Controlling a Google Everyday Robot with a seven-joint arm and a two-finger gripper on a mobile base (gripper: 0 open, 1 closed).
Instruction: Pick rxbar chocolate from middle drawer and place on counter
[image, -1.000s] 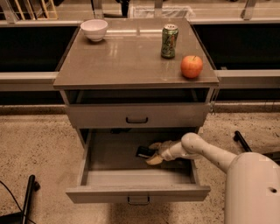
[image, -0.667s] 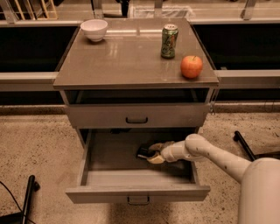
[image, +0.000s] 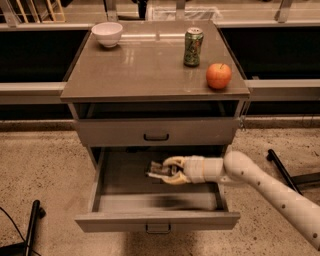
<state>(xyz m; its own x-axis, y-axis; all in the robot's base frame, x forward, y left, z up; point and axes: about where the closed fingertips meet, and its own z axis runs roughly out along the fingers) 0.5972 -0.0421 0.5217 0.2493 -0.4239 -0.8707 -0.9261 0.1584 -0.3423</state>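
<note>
The middle drawer (image: 157, 220) is pulled open at the bottom of the cabinet. My gripper (image: 169, 171) reaches over it from the right on a white arm. Its two yellowish fingers stand above and below the rxbar chocolate (image: 157, 171), a small dark flat wrapper above the middle of the drawer, and they look closed on its right end. The bar's left end sticks out past the fingertips. The counter (image: 145, 65) is the glossy grey-brown top of the cabinet, well above the gripper.
On the counter stand a white bowl (image: 107, 34) at the back left, a green can (image: 193, 47) and a red apple (image: 218, 76) at the right edge. A shut drawer front (image: 156, 132) sits above the open drawer. Black legs (image: 32, 225) lie on the floor.
My gripper has moved a little left and further over the bar, and the fingers now hold it between them. The arm has stretched out higher and more level.
</note>
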